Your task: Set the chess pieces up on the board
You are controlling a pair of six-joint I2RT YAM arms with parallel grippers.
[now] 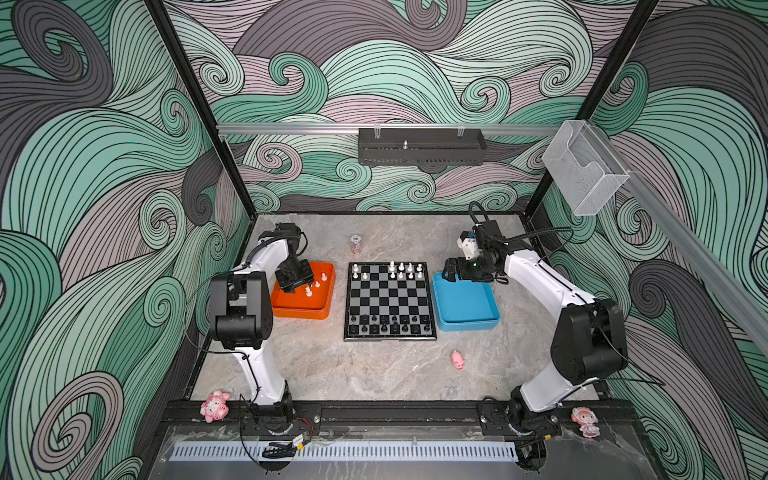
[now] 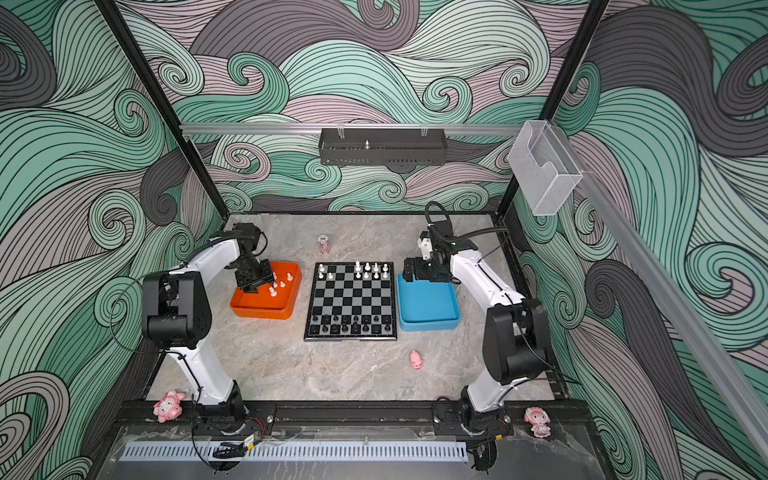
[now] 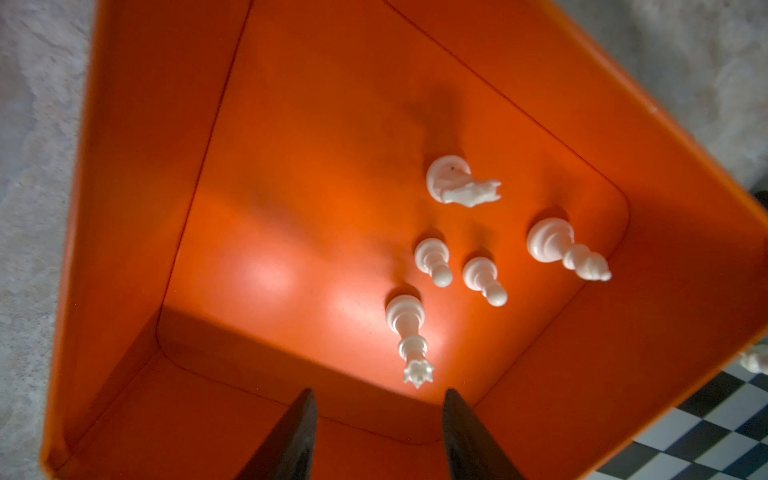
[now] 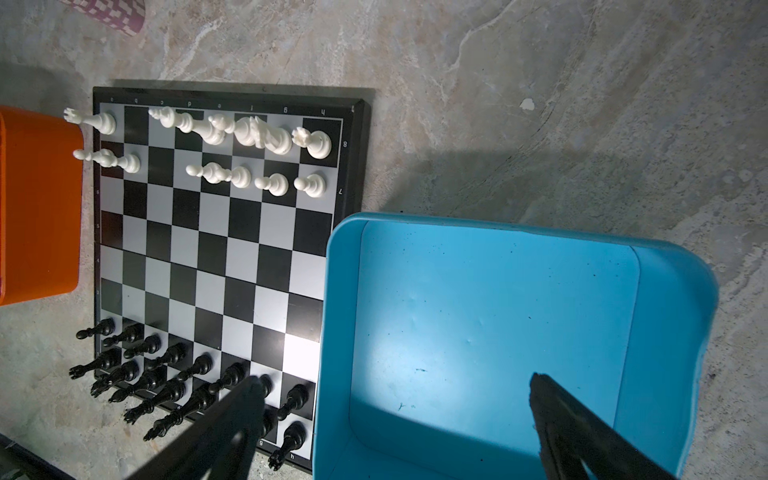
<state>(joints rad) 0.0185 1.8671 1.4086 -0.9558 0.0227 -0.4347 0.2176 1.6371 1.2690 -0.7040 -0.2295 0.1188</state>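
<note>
The board lies mid-table, with white chess pieces on its two far rows and black ones on its two near rows. Several more white pieces stand in the orange tray left of it: a knight, a bishop, two pawns and a queen. My left gripper hovers inside that tray, open and holding nothing, its tips just short of the queen's crown. My right gripper is wide open and empty over the blue tray's edge nearest the board.
A pink pig figurine lies on the table in front of the blue tray. A small pinkish jar stands behind the board. Two pink plush figures sit at the front rail. The blue tray holds nothing.
</note>
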